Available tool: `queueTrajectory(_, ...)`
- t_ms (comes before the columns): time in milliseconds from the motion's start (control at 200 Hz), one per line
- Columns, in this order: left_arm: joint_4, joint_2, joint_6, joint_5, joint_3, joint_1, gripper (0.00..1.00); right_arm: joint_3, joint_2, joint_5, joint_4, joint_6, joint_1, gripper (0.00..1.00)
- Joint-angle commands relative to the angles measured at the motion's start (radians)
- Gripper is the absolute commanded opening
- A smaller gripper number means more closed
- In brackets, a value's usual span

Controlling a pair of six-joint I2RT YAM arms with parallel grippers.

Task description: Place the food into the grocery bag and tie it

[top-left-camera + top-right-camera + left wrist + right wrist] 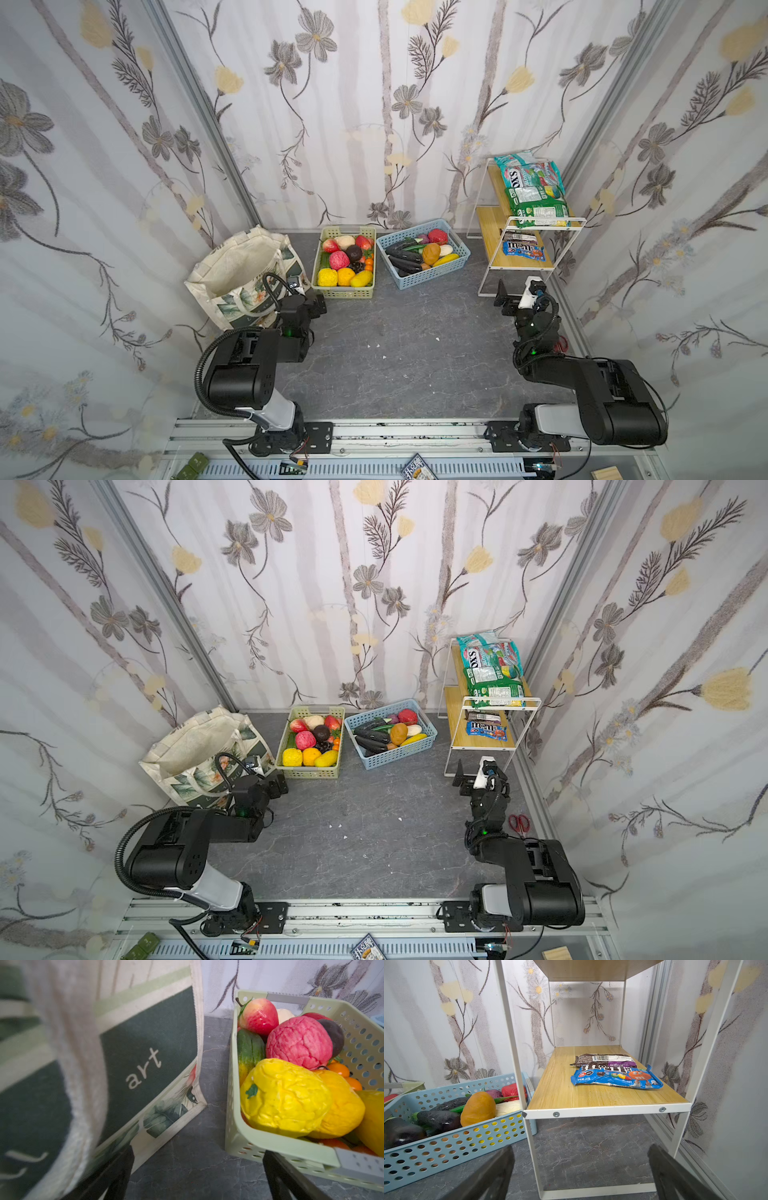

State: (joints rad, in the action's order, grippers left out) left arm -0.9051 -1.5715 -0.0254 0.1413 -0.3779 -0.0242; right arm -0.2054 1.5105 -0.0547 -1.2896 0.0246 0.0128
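Canvas tote (232, 266): open, nothing visible inside, handles untied. Toy fruit (345, 259), toy vegetables (409, 253), snack packets (536, 195): all outside tote, unpacked. Left pincer (197, 1150), right pincer (580, 1148): spread, empty.

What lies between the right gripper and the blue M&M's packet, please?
In the right wrist view, from the right gripper to the blue M&M's packet: bare grey tabletop, the rack's white front rail, then bare wooden shelf board.

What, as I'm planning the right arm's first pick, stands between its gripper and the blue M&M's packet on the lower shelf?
Nothing visible. The open right gripper faces the lower shelf, where the blue packet lies uncovered; the rack's white posts only flank the opening.
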Motion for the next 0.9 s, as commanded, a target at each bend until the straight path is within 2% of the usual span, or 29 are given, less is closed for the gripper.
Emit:
queueTrajectory(0, -0.018, -0.001, 0.015, -0.029, -0.009, 0.001, 1.0, 0.0, -0.001, 0.013, -0.013, -0.009, 0.001, 1.0)
queueTrajectory(894, -0.006, 0.0, 0.002, -0.067, -0.014, 0.02, 1.0, -0.002, 0.0, 0.029, -0.009, -0.003, -0.008, 1.0)
